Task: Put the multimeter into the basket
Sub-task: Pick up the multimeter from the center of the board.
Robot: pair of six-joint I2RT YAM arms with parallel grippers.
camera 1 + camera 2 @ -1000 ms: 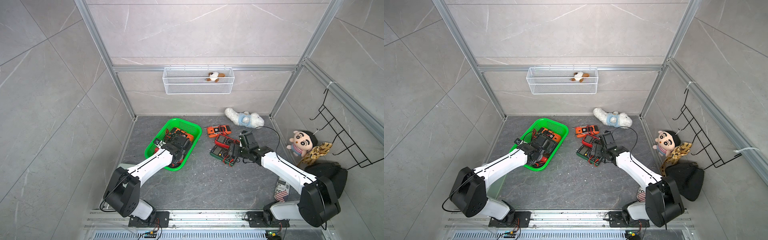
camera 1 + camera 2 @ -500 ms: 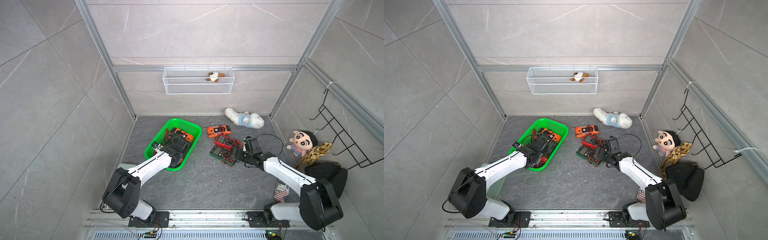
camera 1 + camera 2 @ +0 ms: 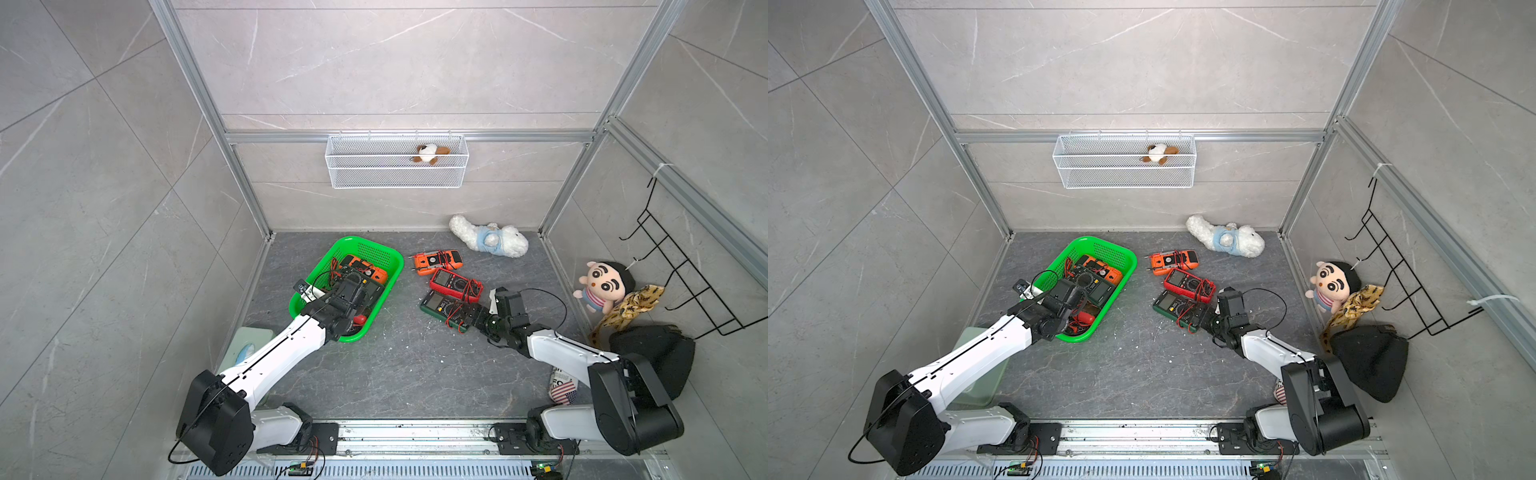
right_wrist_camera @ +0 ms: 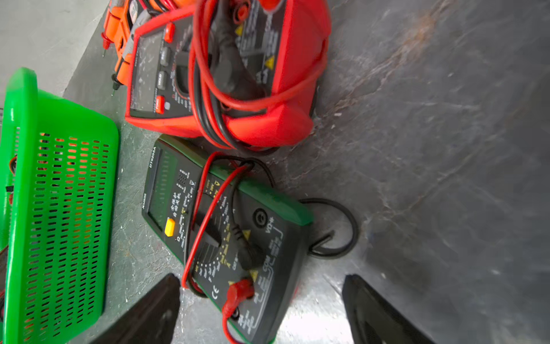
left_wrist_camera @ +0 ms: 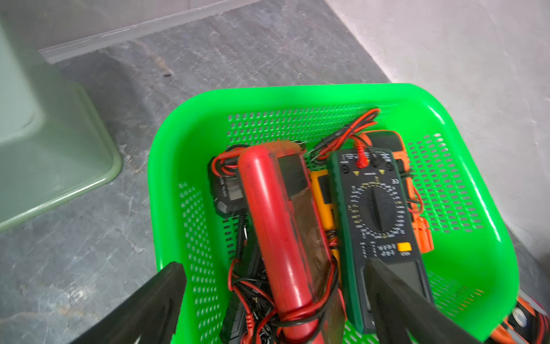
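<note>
We find the green multimeter (image 4: pixel 226 232) lying flat, face up, on the worktop (image 3: pixel 395 374) outside the basket (image 3: pixel 397 266). It sits off the basket's long side that faces the right arm, apart from the wall and not touching it. Its long axis runs away from the basket: the display end points to the basket and the socket end, with the plugged leads (image 4: pixel 208 208) wound over the dial, points away from it. The right gripper (image 4: pixel 260 277) is at that far end, in line with the long axis. Its jaws stand wide, one on each side of the narrow width, and hold nothing; no contact with the case shows. The left gripper (image 5: pixel 273 263) hangs spread open and empty over the basket, above meters already inside. The right arm is therefore clearly the nearer one. The red multimeter (image 4: pixel 226 74) lies close against the green one's long side toward the back wall, also outside the basket; we cannot tell whether they touch. In our judgement a grasp across the width suits, minding the loose lead loop.
</note>
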